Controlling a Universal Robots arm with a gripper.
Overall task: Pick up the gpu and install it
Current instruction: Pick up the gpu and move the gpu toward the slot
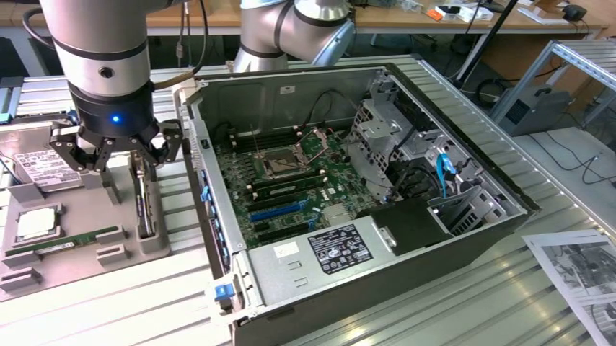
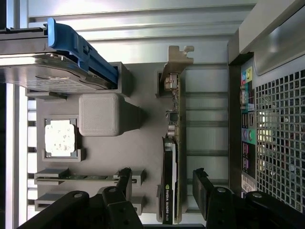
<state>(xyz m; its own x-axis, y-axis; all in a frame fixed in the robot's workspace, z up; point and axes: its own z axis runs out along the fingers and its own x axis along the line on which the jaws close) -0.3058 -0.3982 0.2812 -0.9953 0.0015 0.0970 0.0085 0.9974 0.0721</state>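
One arm pointing straight down, end effector spread open over upright gpu.

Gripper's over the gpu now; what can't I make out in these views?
- Exterior view: the gpu, far end hidden behind the gripper.
- Wrist view: the gpu faces, seen edge-on; one end cut off by the frame edge.
- Exterior view: latches on the motherboard slots, too small.

between the black jaws the gpu was black, green-edged, its bracket silver. outside them the tray was grey, the carrier blue, the case grey, hole-gridded.
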